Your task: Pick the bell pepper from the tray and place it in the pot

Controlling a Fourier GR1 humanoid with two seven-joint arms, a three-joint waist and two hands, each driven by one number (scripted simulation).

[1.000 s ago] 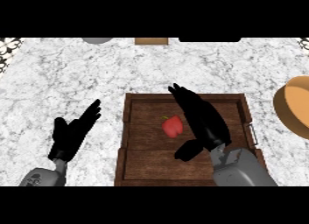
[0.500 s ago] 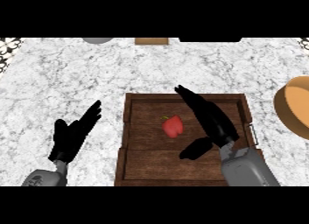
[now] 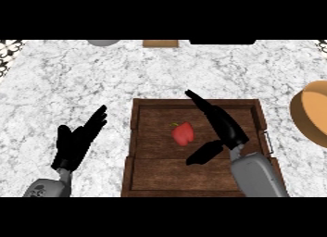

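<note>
On wooden tray (image 3: pixel 147 176), red bell pepper (image 3: pixel 183 134) lay near middle. Right hand (image 3: pixel 223 125) spread open just right of pepper, not touching. Left hand (image 3: pixel 79 141) rested open left of tray. Pot (image 3: pixel 317 114) right of tray. Best: lower, curl thumb and fingers round pepper.

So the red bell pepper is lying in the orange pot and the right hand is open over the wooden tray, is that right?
Not quite. The head view shows the bell pepper lying in the wooden tray, not in the orange pot at the right edge. The right hand is open over the tray, as you said.
</note>
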